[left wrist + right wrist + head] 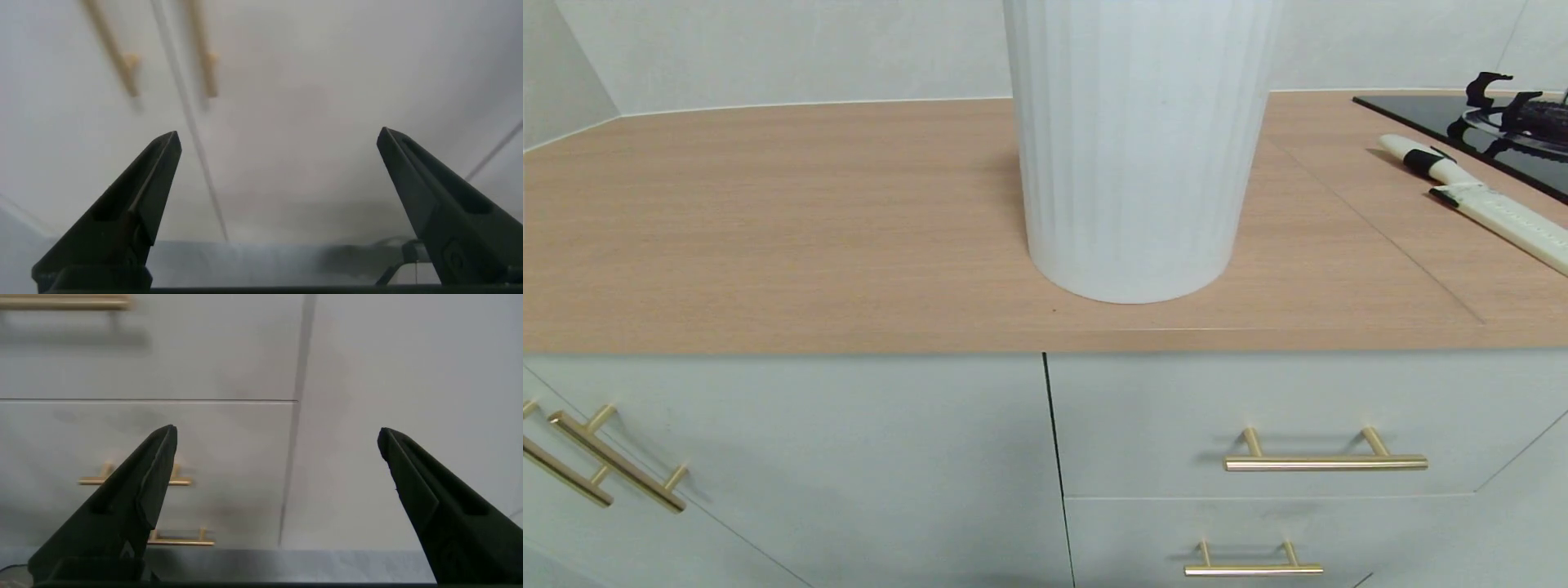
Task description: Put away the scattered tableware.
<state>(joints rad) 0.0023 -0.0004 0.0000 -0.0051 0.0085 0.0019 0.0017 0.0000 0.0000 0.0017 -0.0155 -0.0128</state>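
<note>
Two pincers hang low before the pale, matt cabinet fronts (392, 376), the left pincer (276, 135) and the right pincer (276, 431) each spread wide with nothing held. Well above and beyond them, on the wood-grain desk (768, 229), lies a cream knife (1478, 200) with a black band on its handle. It is toward the right pincer's side, just beside a glossy black cooktop (1437, 110). It looks light, stiff and smooth, likely slippery; I would take it across the rounded handle, clear of the long flat blade end. The tall white ribbed container (1135, 147) stands mid-desk, tapered, probably light plastic and easy to tip.
</note>
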